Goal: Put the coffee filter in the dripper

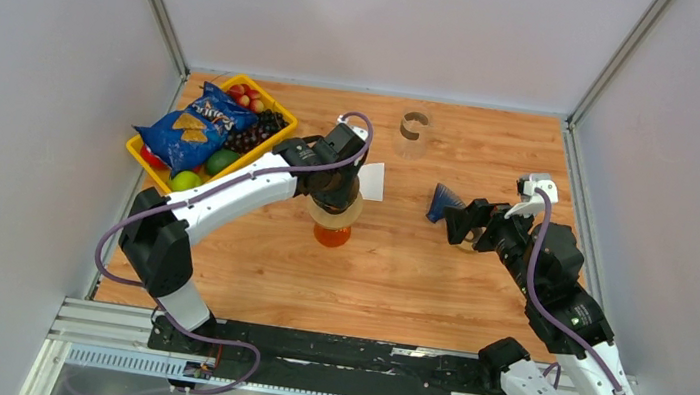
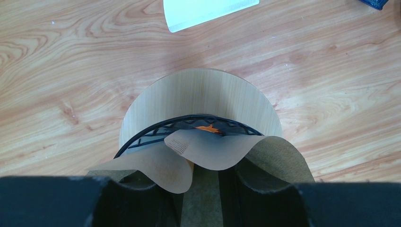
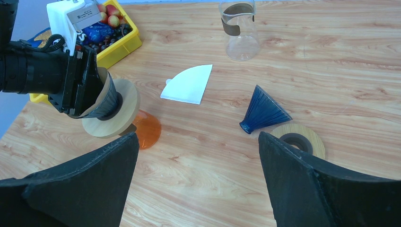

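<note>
White arms [image 1: 236, 189], purple cables [image 1: 103, 240] (looping); black left end effector [image 1: 335, 208], right end effector [image 1: 454, 222].

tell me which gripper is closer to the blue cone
Right. The right gripper is just beside the blue cone; the left gripper holds the filter farther off, at the dripper.

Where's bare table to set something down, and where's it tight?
Free: the near strip of table between the arm bases and the orange dripper; the far-right corner beyond the glass carafe. Tight: just left of centre, where the left gripper holds a brown filter at the dripper; white filter to blue cone.
</note>
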Tool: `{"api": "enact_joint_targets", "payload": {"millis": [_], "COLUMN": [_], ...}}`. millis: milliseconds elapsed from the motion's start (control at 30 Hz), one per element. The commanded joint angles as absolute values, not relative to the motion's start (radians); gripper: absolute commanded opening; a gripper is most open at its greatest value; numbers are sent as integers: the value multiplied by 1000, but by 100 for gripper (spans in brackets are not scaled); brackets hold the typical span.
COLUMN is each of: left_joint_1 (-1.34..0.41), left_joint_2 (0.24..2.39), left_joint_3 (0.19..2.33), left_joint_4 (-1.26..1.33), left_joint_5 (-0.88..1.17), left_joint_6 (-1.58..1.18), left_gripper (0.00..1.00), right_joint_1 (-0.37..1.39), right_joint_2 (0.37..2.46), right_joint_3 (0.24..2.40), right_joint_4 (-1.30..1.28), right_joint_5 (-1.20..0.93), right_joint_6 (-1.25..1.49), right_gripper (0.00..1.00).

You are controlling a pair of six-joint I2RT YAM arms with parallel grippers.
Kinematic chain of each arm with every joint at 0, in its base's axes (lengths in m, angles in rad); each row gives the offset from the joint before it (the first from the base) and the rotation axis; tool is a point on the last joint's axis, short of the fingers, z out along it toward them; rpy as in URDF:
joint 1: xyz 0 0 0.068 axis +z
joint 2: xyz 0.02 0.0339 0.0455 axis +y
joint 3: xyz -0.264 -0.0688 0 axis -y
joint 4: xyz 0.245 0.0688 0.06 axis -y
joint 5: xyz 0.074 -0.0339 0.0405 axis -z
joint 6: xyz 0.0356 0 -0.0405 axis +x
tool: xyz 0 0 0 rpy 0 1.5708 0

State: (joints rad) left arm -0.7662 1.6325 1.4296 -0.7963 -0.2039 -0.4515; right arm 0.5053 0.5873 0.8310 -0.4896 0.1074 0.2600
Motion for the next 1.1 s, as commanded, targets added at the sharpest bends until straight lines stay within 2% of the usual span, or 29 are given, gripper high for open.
{"api": "enact_joint_targets", "payload": {"millis": [0,200,733,1067], "left_joint_1": [-771,-771,-773,-773], "left_joint_2": [1611,1583,1518,1524], "left_joint_3": [1459,1461,1472,1481], "left_joint_4": [-798,-803,-819,-814], "left_joint_5": [-205,-231,-262,-235], "left_joint_6": [-481,-482,-482,-469], "left_gripper": [40,35,35,44], "right_joint_1": [504,503,503,504], "right_joint_2": [578,579,578,580], "right_joint_3": [827,827,830,831], "right_joint_4": [-470,-470,-470,-470], "right_joint_5": [119,121,117,120], "right_joint_6": [255,255,253,252], "right_gripper": [100,100,100,100]}}
